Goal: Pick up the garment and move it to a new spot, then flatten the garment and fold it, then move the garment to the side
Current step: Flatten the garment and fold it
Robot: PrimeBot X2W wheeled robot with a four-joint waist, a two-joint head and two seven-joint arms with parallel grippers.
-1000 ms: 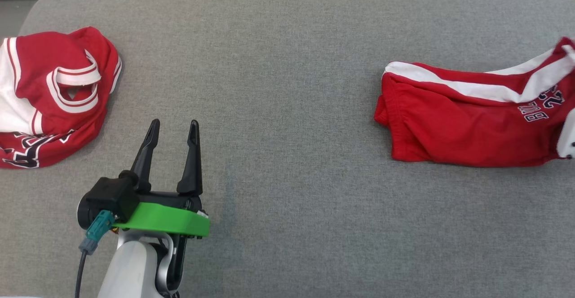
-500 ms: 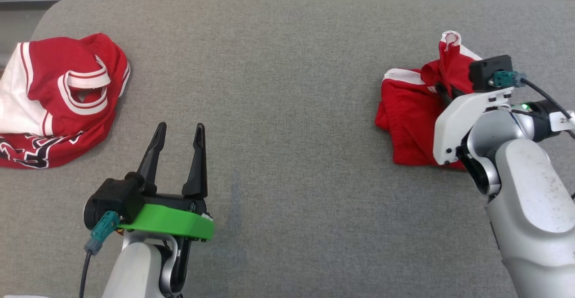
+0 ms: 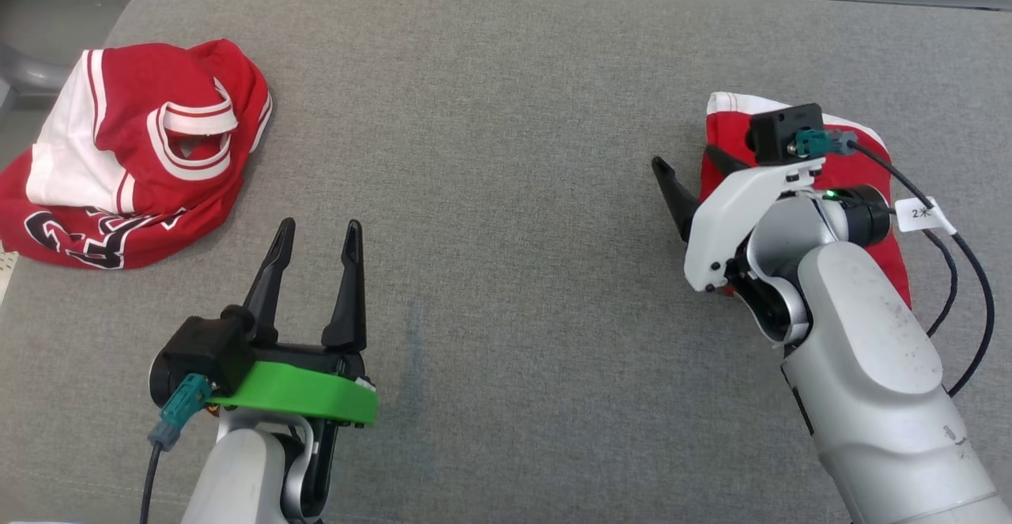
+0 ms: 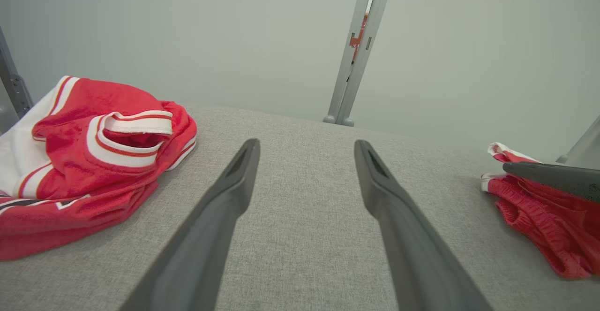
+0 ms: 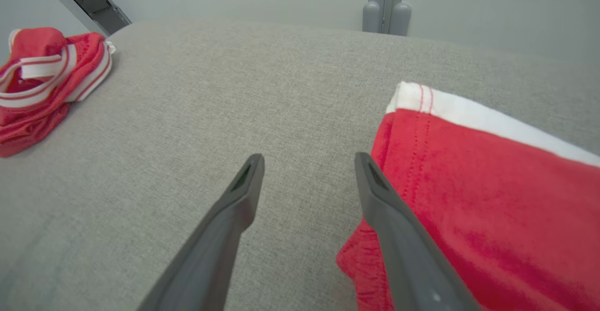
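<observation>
The garment [image 5: 468,193], a pair of red shorts with a white band, is seen lying on the right side of the grey padded surface [image 3: 506,113]. It is well apart from a crumpled red and white jersey [image 3: 142,160] at the far left. The right gripper [image 5: 309,156] is held at the shorts' left edge with its fingers spread and nothing between them. In the right wrist view one finger is seen over the red cloth and the other over bare surface; whether the cloth is touched cannot be told. The left gripper [image 3: 320,225] is likewise spread wide and empty, over bare surface at the near left.

In the head view most of the shorts is covered by the right arm [image 3: 862,334]; a white-edged far corner and a red strip at the right are left showing. The jersey's dark lettering is partly folded under and cannot be read. In the left wrist view the shorts are cut off by the right edge.

Half a second ago a bunch of the shorts was pinched and raised by the right gripper. It has since been released, and the cloth lies flat. The head camera has also been turned, so the whole view is shifted.
</observation>
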